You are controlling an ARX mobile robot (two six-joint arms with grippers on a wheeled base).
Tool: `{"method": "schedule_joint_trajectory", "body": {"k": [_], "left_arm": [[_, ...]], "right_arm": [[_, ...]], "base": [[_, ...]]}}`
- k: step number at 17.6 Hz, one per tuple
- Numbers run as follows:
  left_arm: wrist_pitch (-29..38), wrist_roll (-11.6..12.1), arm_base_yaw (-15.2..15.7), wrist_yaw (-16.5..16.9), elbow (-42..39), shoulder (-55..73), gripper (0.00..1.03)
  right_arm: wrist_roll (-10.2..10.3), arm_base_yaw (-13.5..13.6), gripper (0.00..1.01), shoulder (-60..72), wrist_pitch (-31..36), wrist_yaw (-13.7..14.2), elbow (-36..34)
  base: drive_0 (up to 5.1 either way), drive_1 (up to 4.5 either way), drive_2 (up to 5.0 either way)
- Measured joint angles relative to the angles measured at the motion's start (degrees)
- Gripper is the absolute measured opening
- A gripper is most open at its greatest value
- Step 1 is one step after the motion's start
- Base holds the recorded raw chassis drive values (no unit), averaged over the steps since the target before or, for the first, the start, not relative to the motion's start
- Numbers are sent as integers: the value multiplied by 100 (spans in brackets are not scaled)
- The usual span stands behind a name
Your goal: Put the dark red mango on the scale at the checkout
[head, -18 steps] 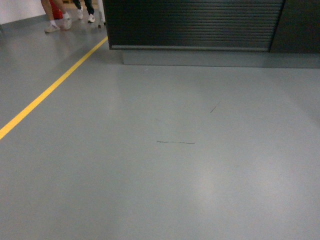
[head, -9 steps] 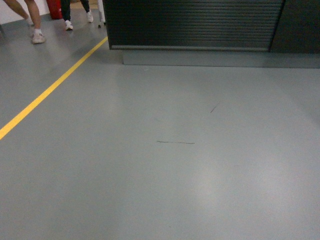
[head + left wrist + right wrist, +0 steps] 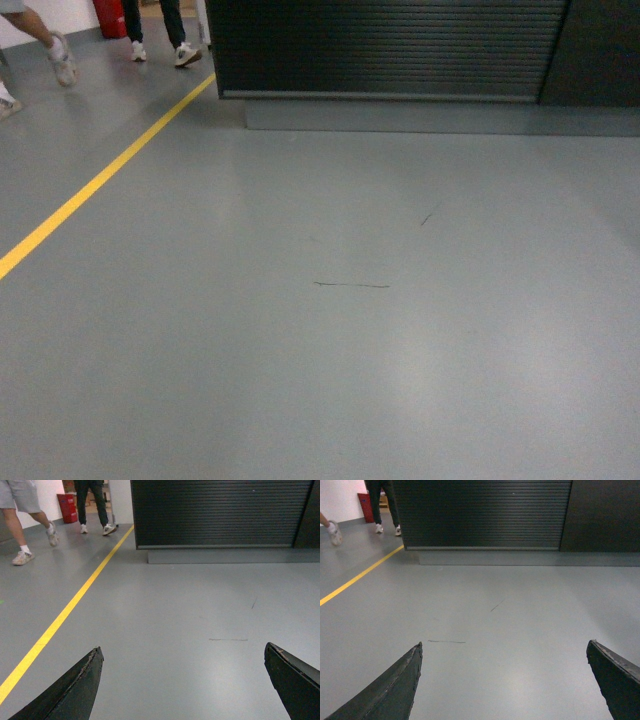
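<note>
I'm looking down at a smooth grey floor (image 3: 330, 350), glossy enough to catch soft light, with a thin dark scuff mark (image 3: 351, 285) near the middle. A yellow painted line (image 3: 95, 185) runs diagonally along the left. Ahead stands the black checkout counter with its horizontally slatted front (image 3: 385, 45) on a grey plinth; its top is out of frame. Far left, two people are walking: one in grey shorts and white shoes (image 3: 20, 515), one in dark trousers (image 3: 92, 505), next to a red bin (image 3: 67, 507).

My left gripper (image 3: 182, 680) has its dark fingers spread wide, nothing between them, just floor. My right gripper (image 3: 504, 680) is the same, wide apart and empty. The mango and scale aren't visible in any view.
</note>
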Motion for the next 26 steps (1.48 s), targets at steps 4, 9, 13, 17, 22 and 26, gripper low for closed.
{"method": "schedule_joint_trajectory", "body": {"k": [4,9,13,17,22,26], "left_arm": [[0,0,0,0,0,0,98],[0,0,0,0,0,0,98],[0,0,0,0,0,0,98],[0,0,0,0,0,0,98],[0,0,0,0,0,0,98],[0,0,0,0,0,0,98]], "right_arm": [[0,0,98,0,0,0,0],[0,0,98,0,0,0,0],[0,0,98,0,0,0,0],[0,0,98,0,0,0,0],[0,0,98,0,-2,0,0],[0,0,98,0,4,0,0]], "base": [[0,0,0],[0,19,-18],[1,161,-160],[1,270,-269],[4,274,-266],[2,272,-267]]}}
